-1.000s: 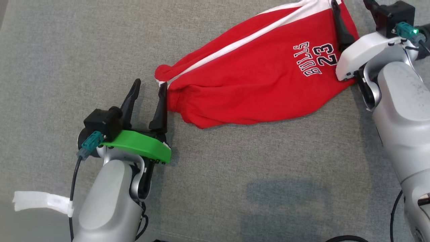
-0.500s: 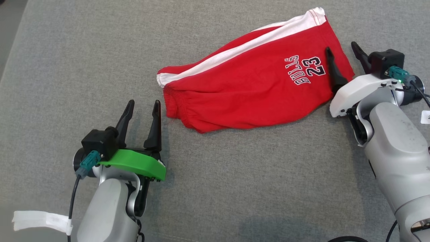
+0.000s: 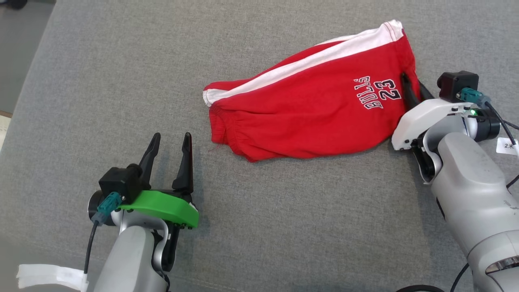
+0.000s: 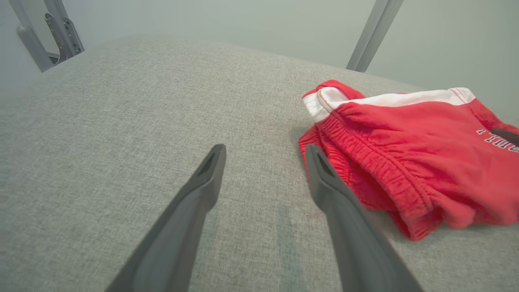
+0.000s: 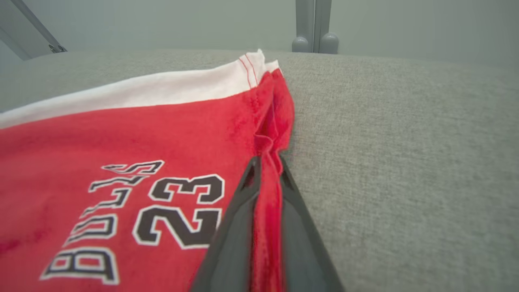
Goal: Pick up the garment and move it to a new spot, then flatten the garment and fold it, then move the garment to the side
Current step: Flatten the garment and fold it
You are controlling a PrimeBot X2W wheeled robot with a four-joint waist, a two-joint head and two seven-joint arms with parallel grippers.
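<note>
The right gripper [image 5: 267, 164] is clamped on a bunched fold at the leg-hem edge of the red shorts [image 3: 308, 109]. The rest of the shorts lies spread to its left on the grey cushion [image 3: 121, 81]. The left gripper [image 3: 171, 138] has its fingers spread and holds nothing. The waistband end lies near it, ahead and to its right, not touching.
</note>
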